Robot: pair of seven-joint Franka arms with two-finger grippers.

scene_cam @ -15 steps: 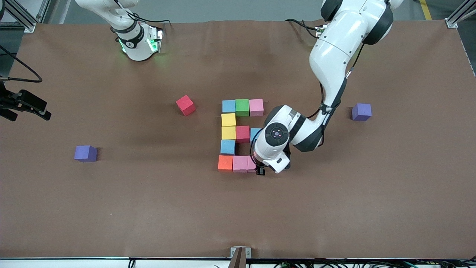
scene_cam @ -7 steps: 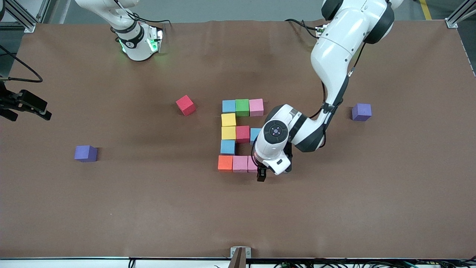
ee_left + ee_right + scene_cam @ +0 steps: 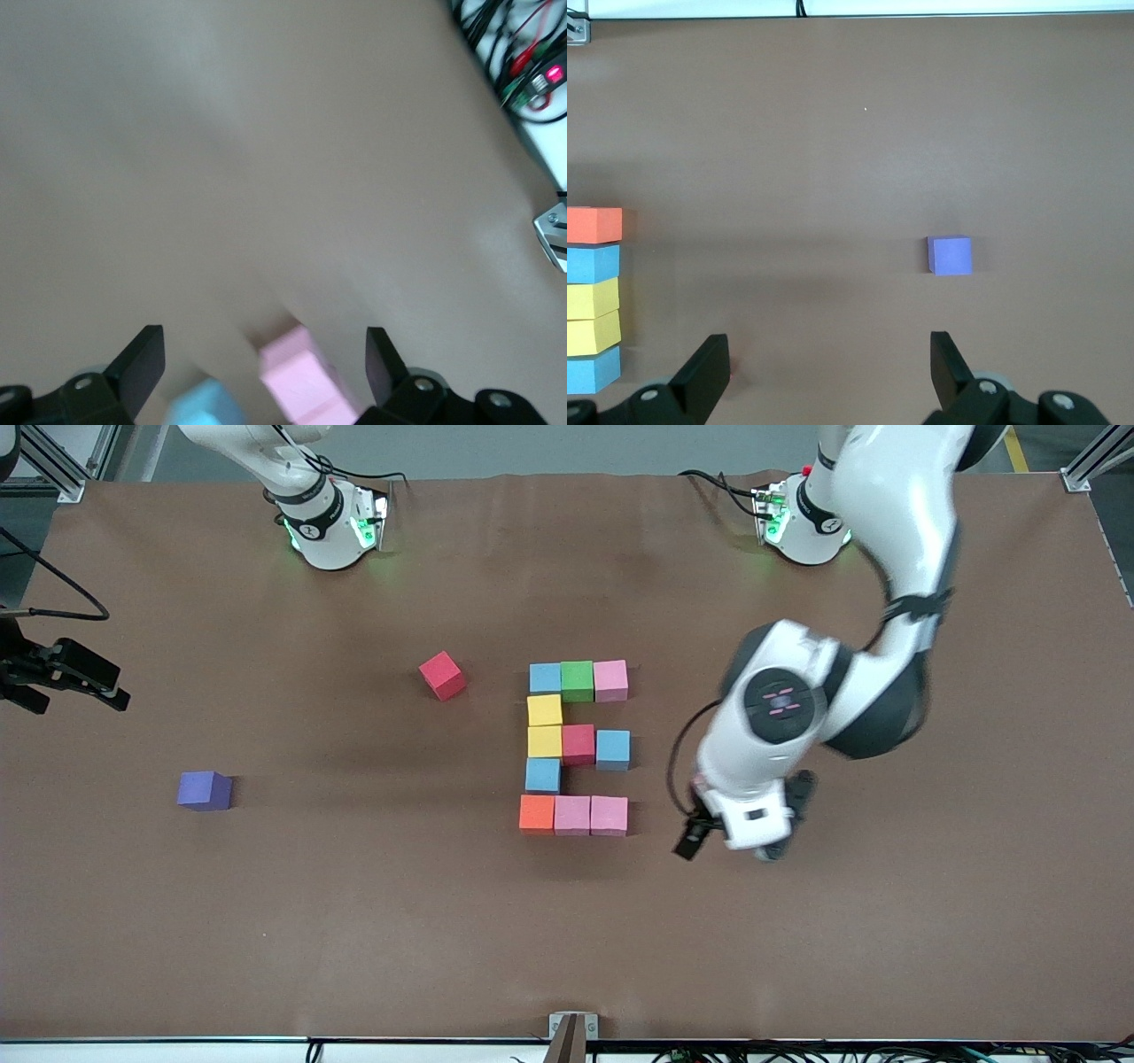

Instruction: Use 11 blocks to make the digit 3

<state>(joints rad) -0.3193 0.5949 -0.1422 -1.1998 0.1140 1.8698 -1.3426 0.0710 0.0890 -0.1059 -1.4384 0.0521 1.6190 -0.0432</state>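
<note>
A brown matte table [image 3: 354, 921] fills the front view, its cover faintly rippled along the edge by the robots' bases; grey floor shows above that edge, aluminium frame posts [image 3: 1094, 460] stand at the corners, and a small metal bracket [image 3: 572, 1026] sits on the rim nearest the front camera, with cables beneath it.

The digit 3 [image 3: 576, 746] lies about mid-table as a block figure of touching cubes; its row farthest from the front camera is light blue, green [image 3: 577, 680] and pink; its middle row is yellow, dark red and light blue; its nearest row is orange [image 3: 537, 813] and two pink; single yellow and light blue cubes join the rows on the side toward the right arm's end.

A loose red cube [image 3: 442, 675] lies apart from the digit, toward the right arm's end; a purple cube [image 3: 205, 790] lies much farther out that way.

The left gripper [image 3: 709, 841] hangs empty, fingers spread, over bare table just beside the digit's nearest row, toward the left arm's end; the right gripper [image 3: 824, 363] waits with fingers spread and empty, high above the table.
</note>
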